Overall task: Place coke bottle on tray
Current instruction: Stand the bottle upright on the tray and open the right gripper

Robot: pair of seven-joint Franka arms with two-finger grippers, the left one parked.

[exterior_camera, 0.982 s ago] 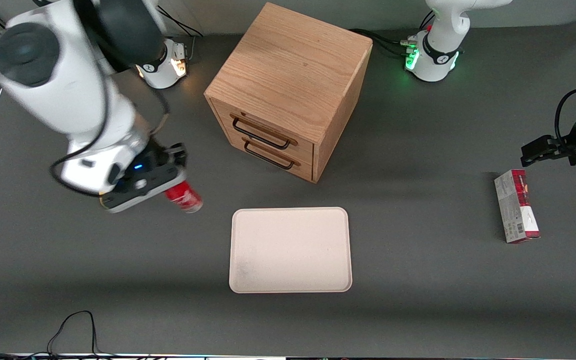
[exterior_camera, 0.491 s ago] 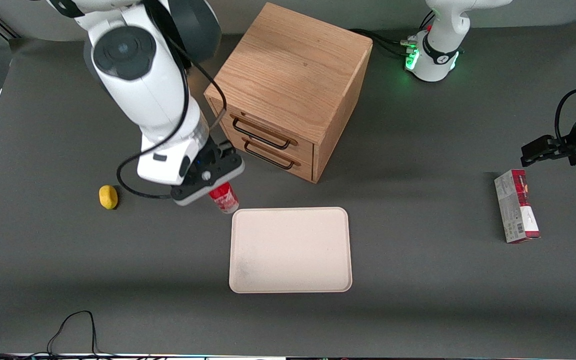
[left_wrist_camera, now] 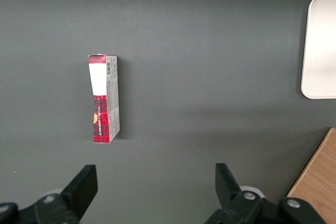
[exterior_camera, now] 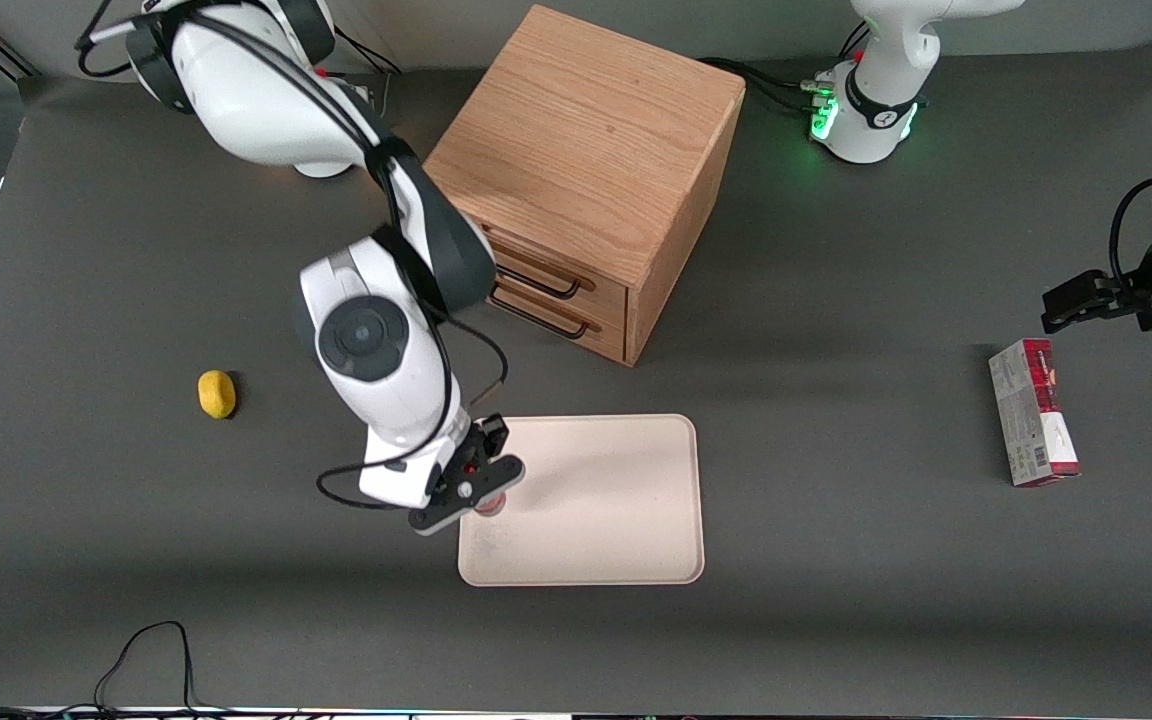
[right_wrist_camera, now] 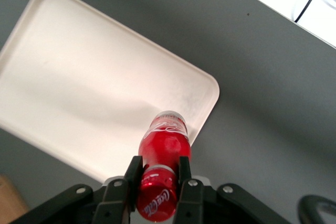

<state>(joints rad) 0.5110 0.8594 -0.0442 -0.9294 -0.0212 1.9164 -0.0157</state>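
Observation:
My right gripper (right_wrist_camera: 158,170) is shut on the coke bottle (right_wrist_camera: 163,150), a small all-red bottle with white lettering, clamped just under its red cap. The bottle hangs upright over the cream tray (right_wrist_camera: 79,93), near one of its corners, with its base well above the tray floor. In the front view the gripper (exterior_camera: 481,492) hovers over the tray (exterior_camera: 596,500) at the edge toward the working arm's end, and only a sliver of the bottle (exterior_camera: 489,506) shows under the hand.
A wooden drawer cabinet (exterior_camera: 581,170) stands farther from the front camera than the tray. A yellow lemon-like lump (exterior_camera: 217,393) lies toward the working arm's end. A red-and-grey carton (exterior_camera: 1032,410) lies toward the parked arm's end, also visible as the carton (left_wrist_camera: 104,98).
The right arm has carried the bottle from near the yellow lump, past the cabinet's front, to a spot over the tray's edge toward the working arm's end. The gripper stays shut on it.

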